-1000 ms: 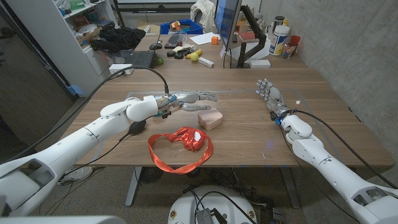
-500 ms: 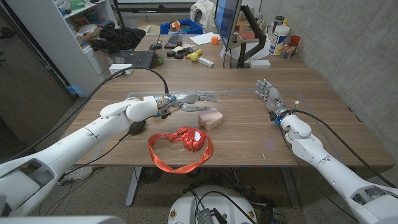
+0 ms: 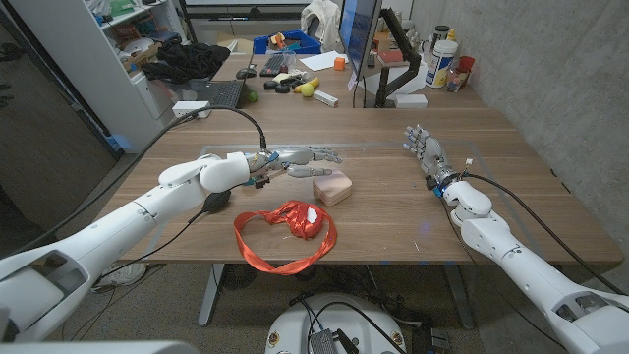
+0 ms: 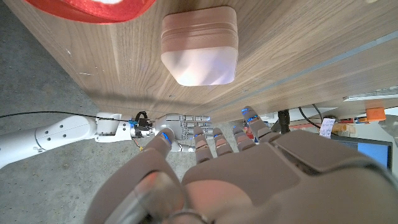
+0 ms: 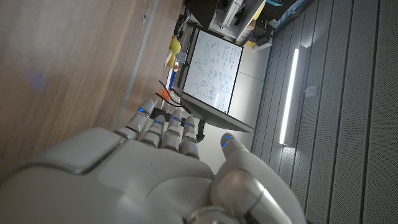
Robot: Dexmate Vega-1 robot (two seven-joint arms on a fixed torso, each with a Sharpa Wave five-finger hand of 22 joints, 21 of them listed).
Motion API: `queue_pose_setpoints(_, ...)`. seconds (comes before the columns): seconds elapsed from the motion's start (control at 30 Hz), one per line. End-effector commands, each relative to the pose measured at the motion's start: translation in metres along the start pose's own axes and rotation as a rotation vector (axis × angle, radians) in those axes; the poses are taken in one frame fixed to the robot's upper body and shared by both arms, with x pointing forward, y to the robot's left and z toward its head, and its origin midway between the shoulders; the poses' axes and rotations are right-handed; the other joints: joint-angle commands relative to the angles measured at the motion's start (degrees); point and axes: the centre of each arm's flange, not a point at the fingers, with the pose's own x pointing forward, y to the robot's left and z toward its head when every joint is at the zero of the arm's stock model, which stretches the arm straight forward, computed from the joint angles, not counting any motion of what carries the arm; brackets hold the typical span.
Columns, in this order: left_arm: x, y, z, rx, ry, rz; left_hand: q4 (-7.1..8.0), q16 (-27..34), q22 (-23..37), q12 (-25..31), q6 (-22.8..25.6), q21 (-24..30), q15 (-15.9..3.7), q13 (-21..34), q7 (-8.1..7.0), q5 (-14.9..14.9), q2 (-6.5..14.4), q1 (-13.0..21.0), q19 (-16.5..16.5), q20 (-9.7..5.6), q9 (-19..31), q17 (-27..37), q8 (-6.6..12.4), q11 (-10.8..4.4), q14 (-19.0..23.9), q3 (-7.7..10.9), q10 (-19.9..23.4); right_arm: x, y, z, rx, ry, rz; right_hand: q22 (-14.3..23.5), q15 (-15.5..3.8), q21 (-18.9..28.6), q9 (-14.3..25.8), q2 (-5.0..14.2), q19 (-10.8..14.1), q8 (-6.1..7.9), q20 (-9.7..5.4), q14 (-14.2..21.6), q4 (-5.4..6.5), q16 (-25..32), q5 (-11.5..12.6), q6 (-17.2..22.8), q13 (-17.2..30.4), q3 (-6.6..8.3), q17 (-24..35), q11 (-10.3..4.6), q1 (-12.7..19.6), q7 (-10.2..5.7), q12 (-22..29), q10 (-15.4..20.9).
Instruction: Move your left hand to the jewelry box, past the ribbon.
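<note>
A small pale pink jewelry box [image 3: 332, 186] [image 4: 199, 45] sits near the middle of the wooden table [image 3: 393, 211]. A red ribbon [image 3: 285, 234] [image 4: 93, 9] lies in a loop closer to the table's near edge, with a white piece in its knot. My left hand [image 3: 300, 157] [image 4: 217, 168] hovers just behind and above the box, fingers stretched out and apart, holding nothing. My right hand [image 3: 425, 152] [image 5: 155, 168] stands at the right side of the table, fingers straight and empty; it also appears as the right hand [image 4: 180, 127] in the left wrist view.
At the table's far edge stand a laptop [image 3: 211, 94], a monitor [image 3: 359, 39], bottles [image 3: 442, 61] and small fruit-like items [image 3: 307, 88]. A shelf unit [image 3: 98, 59] stands at the far left. A black cable [image 3: 246, 123] runs to my left arm.
</note>
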Motion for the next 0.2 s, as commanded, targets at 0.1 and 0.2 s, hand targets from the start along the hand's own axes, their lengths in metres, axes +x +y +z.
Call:
queue_pose_setpoints(0.1,0.0021,-0.0024,-0.0063,-0.014,0.012,-0.019,-0.08,-0.06,0.21,0.14,0.21,-0.10,-3.65,0.10,-0.15,0.32,0.08,0.68,0.38,-1.62,0.21,0.11,-0.21,-0.14,0.07,-0.19,0.33,0.0060,0.0009,-0.0083,0.015,0.011,0.001,0.07,0.21,-0.42,0.10,1.67,-0.07,0.36,-0.04,0.28,0.17,-0.20,0.30,0.10,0.22,-0.13,0.03,0.40,0.02,-0.31,0.37,0.14)
queue_pose_setpoints(0.2,0.0021,-0.0023,-0.0078,-0.008,0.019,-0.021,-0.07,-0.07,0.21,0.14,0.22,-0.11,-3.63,0.10,-0.09,0.32,0.10,0.68,0.42,-1.63,0.21,0.11,-0.22,-0.13,0.05,-0.19,0.34,0.0089,0.0012,-0.0101,0.020,0.006,0.006,0.07,0.21,-0.47,0.10,1.63,-0.06,0.36,-0.02,0.29,0.22,-0.22,0.31,0.07,0.23,-0.14,0.02,0.41,-0.03,-0.35,0.33,0.04)
